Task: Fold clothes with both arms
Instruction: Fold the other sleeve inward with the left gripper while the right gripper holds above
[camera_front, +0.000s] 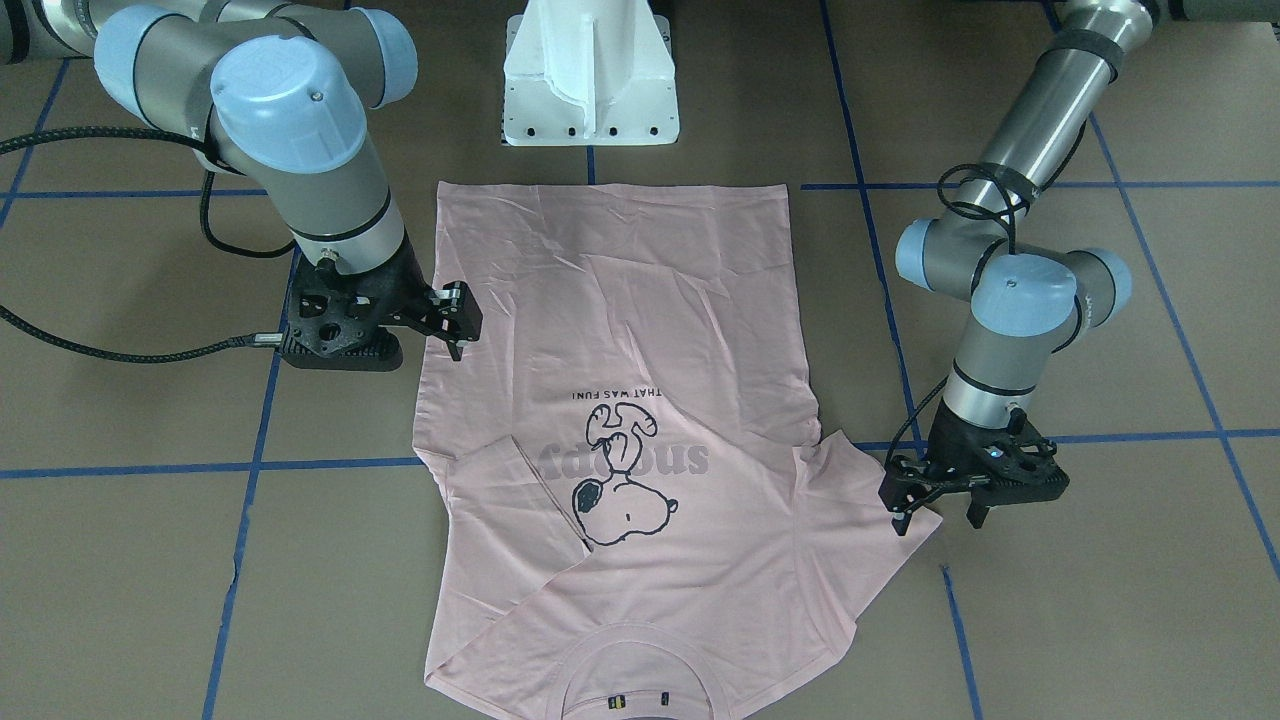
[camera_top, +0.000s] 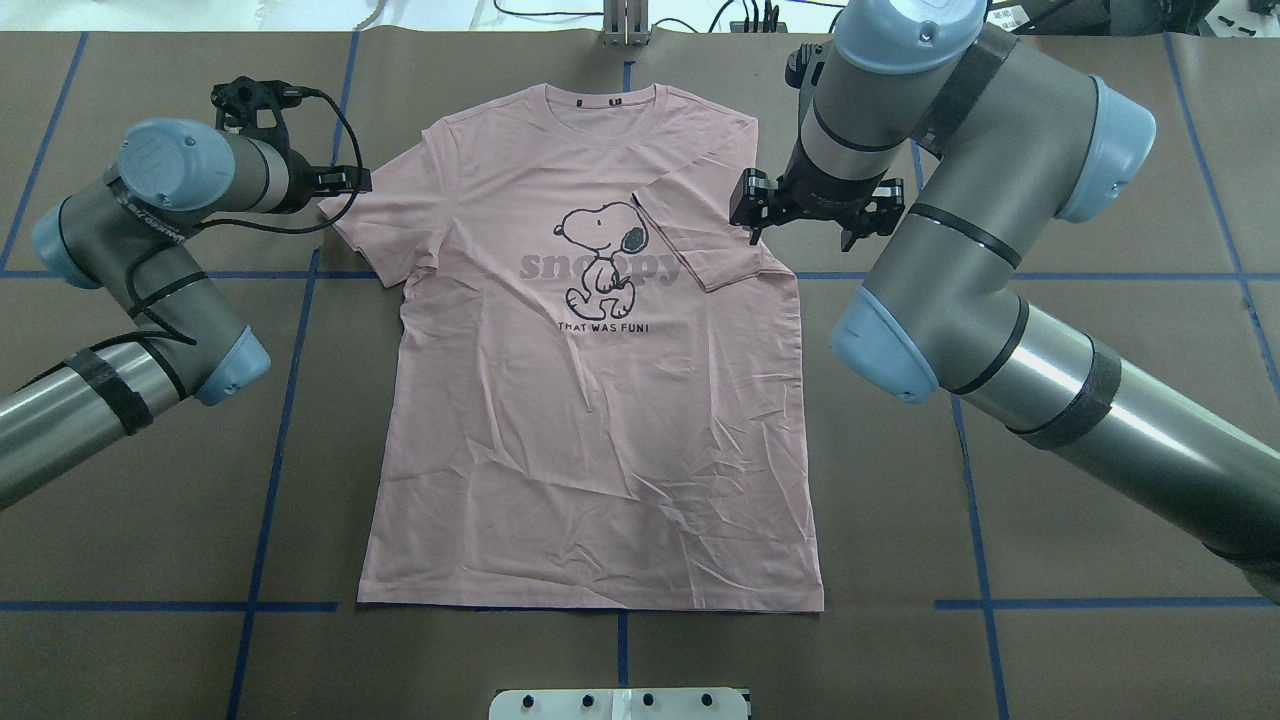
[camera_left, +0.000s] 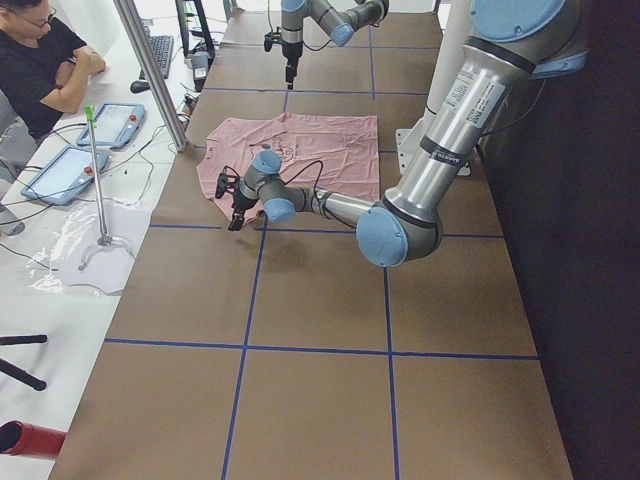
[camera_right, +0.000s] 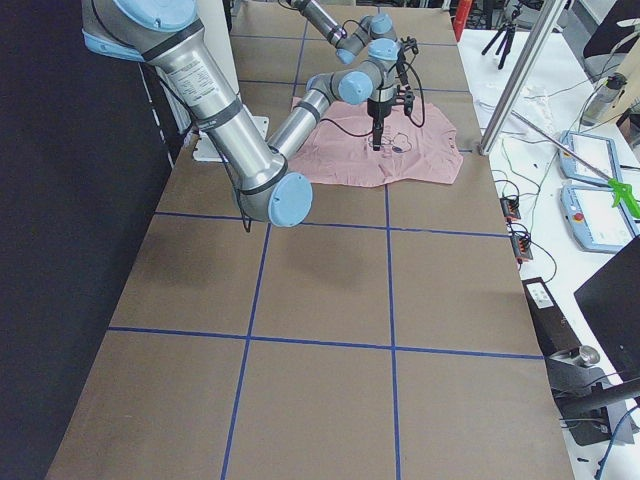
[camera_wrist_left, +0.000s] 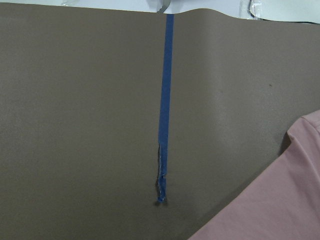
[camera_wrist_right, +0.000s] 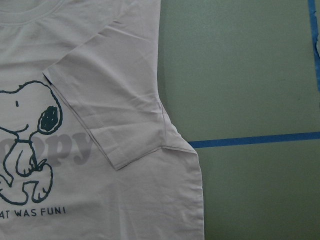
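Note:
The pale pink T-shirt (camera_top: 590, 420) lies flat and print-up on the brown table, collar at the far side from the robot. One sleeve (camera_top: 690, 240) is folded inward over the dog print; the right wrist view shows this sleeve (camera_wrist_right: 110, 120) from above. My right gripper (camera_top: 800, 235) hovers open beside that folded sleeve, holding nothing. The other sleeve (camera_front: 870, 480) lies spread out. My left gripper (camera_front: 937, 518) stands open at its tip, one finger on the sleeve's edge and the other just outside. The left wrist view shows only a shirt corner (camera_wrist_left: 280, 210) and bare table.
A white pedestal block (camera_front: 590, 80) stands at the shirt's hem side. Blue tape lines (camera_top: 290, 400) grid the brown table. Beyond the collar end, a seated person (camera_left: 40, 60), tablets (camera_left: 110, 125) and a metal post (camera_left: 150, 70) stand on a white side table.

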